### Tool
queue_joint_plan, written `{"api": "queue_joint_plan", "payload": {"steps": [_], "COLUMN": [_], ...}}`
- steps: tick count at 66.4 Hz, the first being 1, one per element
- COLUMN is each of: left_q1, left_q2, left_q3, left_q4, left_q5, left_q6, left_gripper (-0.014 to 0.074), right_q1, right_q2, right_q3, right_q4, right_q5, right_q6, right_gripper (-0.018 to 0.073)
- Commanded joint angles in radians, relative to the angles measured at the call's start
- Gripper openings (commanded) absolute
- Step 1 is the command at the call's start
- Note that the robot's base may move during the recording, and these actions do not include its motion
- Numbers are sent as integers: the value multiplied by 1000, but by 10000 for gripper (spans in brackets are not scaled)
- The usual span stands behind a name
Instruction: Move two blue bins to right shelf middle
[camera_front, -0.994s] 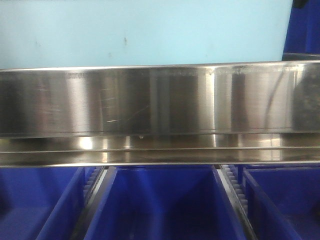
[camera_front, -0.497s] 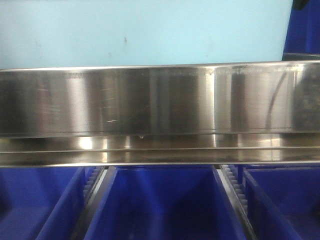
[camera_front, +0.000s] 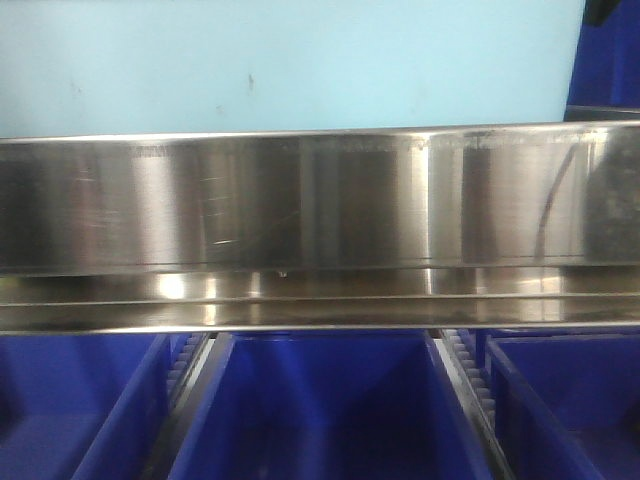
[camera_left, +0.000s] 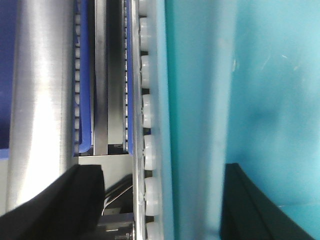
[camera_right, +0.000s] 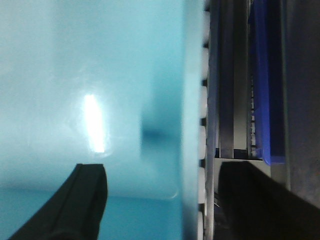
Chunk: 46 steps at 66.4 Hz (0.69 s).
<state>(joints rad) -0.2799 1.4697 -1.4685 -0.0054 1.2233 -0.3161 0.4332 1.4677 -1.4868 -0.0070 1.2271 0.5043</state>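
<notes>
- The left gripper is shown as two matte black fingers, broad at the base and narrowed to blunt, slanted tips.
- The right gripper is shown with the same plain black fingers, their outlines softened by blur.

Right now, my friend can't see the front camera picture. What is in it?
A shiny steel shelf edge runs straight across the middle. Below it sit three blue bins side by side, cut off at the bottom; above is a pale blue surface.
</notes>
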Motion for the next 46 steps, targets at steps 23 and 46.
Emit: {"api": "queue_joint_plan", "payload": {"steps": [23,46], "left_q1": [3,3], "left_q2": [-7,-7], "left_q3": [2,2], "left_q4": [-35,-42], "left_q5": [-2,-2], "left_q6": [3,39], "left_gripper": [-71,-111], "right_q1": [-6,-6], "right_q2": [-1,-1], "right_q3": [-8,-8], "right_q4": [7,18], "right_q5": [-6,-6], "right_q6": [-28,-59], "right_gripper": [-166,-165]}}
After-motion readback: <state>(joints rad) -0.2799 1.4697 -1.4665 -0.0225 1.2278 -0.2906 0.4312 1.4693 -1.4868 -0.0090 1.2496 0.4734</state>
